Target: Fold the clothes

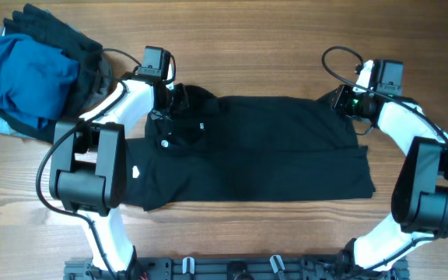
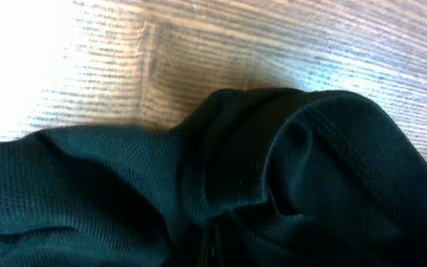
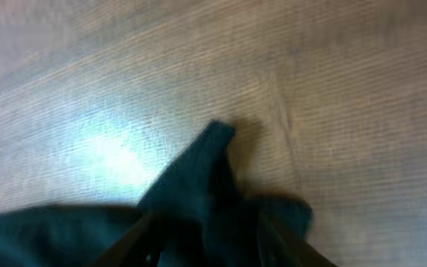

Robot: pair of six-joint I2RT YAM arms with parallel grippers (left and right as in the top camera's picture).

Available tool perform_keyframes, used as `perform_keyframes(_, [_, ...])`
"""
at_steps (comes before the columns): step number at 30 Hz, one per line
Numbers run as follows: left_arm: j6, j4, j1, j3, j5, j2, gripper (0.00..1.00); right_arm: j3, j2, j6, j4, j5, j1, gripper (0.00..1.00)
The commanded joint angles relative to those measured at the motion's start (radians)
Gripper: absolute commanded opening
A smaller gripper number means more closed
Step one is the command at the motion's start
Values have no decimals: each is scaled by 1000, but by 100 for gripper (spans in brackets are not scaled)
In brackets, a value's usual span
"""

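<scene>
The black collared shirt [image 1: 271,148] lies spread flat across the middle of the table, collar to the left, with a tiny white mark [image 1: 135,173] near its left end. My left gripper [image 1: 179,101] is at the shirt's far left edge by the collar. In the left wrist view the bunched black fabric [image 2: 310,163] fills the lower part of the frame and the jaws [image 2: 213,248] are closed in a fold of it. My right gripper [image 1: 347,103] is at the far right corner. In the right wrist view its open fingers [image 3: 210,241] are around a raised corner of the fabric [image 3: 206,163].
A pile of other clothes sits at the far left corner: a blue garment [image 1: 22,74], a black one [image 1: 57,31] and a grey one [image 1: 96,82]. Bare wooden table [image 1: 286,233] lies in front of the shirt. The arm bases stand at the front edge.
</scene>
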Motion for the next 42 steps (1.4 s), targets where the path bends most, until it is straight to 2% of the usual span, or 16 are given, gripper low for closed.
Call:
perform_keyframes(1, [-13, -23, -5, -6, -2, -2, 4, 11, 37, 21, 39, 15, 3, 45])
perform_keyframes(2, [-13, -23, -5, -6, -2, -2, 4, 11, 48, 23, 45, 15, 3, 44])
perform_keyframes(5, [-13, -23, -5, -6, -2, -2, 4, 11, 60, 36, 44, 15, 3, 28])
perform_keyframes(12, [-13, -24, -5, -6, -2, -2, 4, 11, 60, 35, 92, -4, 3, 34])
perform_keyframes(23, [-13, -27, -5, -6, -2, -2, 4, 10, 85, 36, 125, -19, 21, 34])
perform_keyframes(27, [-13, -27, -5, -6, -2, -2, 4, 10, 85, 36, 139, -19, 29, 25])
perform_keyframes(29, [-13, -28, -5, -6, -2, -2, 4, 10, 85, 36, 143, -19, 29, 17])
perform_keyframes(31, [-13, -30, -5, -6, -2, -2, 4, 10, 85, 36, 142, -19, 29, 4])
perform_keyframes(36, [23, -46, 11, 11, -2, -30, 4, 14, 61, 36, 100, -14, 1, 4])
perform_keyframes(42, [21, -143, 44, 28, 8, -245, 4, 44, -99, 24, -37, -28, -118, 4])
